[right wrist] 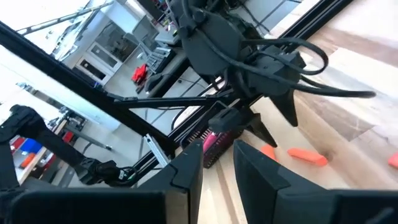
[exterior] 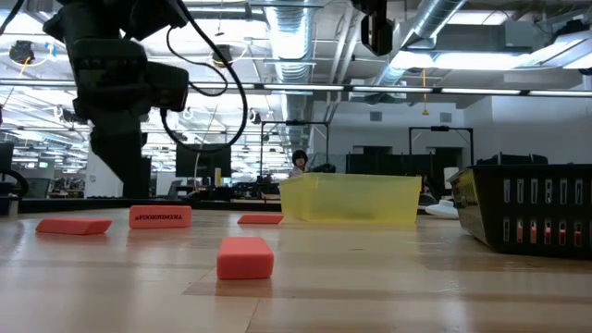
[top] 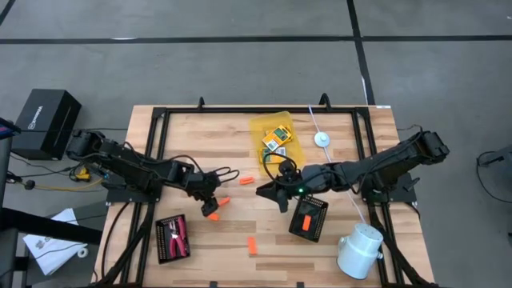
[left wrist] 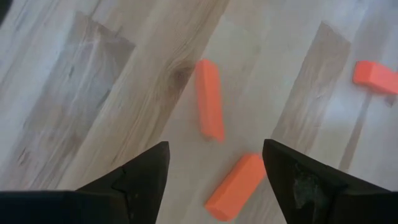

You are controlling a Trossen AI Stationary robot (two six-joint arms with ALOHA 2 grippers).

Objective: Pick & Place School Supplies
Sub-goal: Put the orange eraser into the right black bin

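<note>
Orange sticks [left wrist: 210, 98] lie loose on your wooden bench [top: 240, 128], and your left tool [top: 210, 210] hangs over two of them, released, fingers [left wrist: 142, 177] spread to either side of one stick [left wrist: 236, 185]. Your right tool [top: 270, 190] hovers mid-bench near a black tray [top: 309, 218], part-closed, nothing visibly gripped.

The high view looks straight down on the table [top: 240, 128]. The low view looks level across it. Both probably share the yellow tray [exterior: 356, 198].
</note>
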